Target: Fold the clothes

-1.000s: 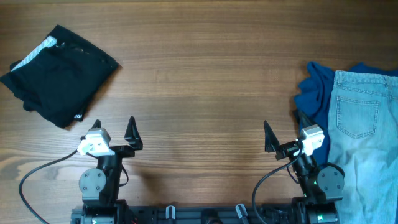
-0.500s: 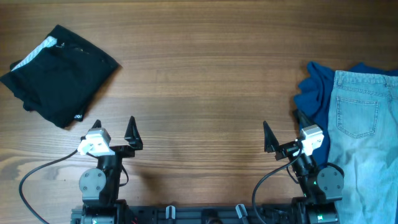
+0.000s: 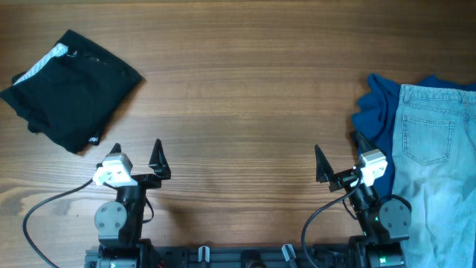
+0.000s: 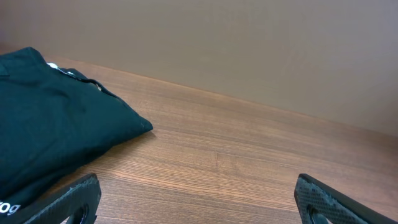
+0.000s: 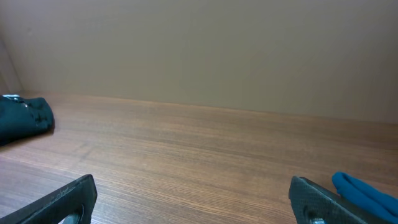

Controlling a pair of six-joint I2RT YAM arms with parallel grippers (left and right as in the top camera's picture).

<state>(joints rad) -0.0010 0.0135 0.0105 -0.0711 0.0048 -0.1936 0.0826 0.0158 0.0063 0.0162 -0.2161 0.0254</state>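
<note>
The denim shorts [image 3: 435,171] lie flat at the 3 to 4 o'clock edge of the tabletop [image 3: 238,89], one stitched pocket facing up, and run out of the overhead view on the right and lower sides. A royal-blue top [image 3: 375,112] is bunched against their inner edge at 3 o'clock, partly beneath them.

The right fingers [image 3: 320,165] stand at 3 o'clock, spread wide with nothing between them. The shorts are just beside them at their 3 o'clock and the blue top near their 1 o'clock. Neither is touched. In the right wrist view only a fold of the blue top [image 5: 367,194] shows, just outside one finger tip.

The black garment [image 3: 71,89] lies folded at 10 o'clock, well apart from the other two. The left fingers [image 3: 158,158] stand at 9 o'clock, likewise spread wide and holding nothing. The black garment lies near their 11 o'clock, clear of them. In the left wrist view its corner [image 4: 56,137] rests ahead of the left-hand finger.
</note>
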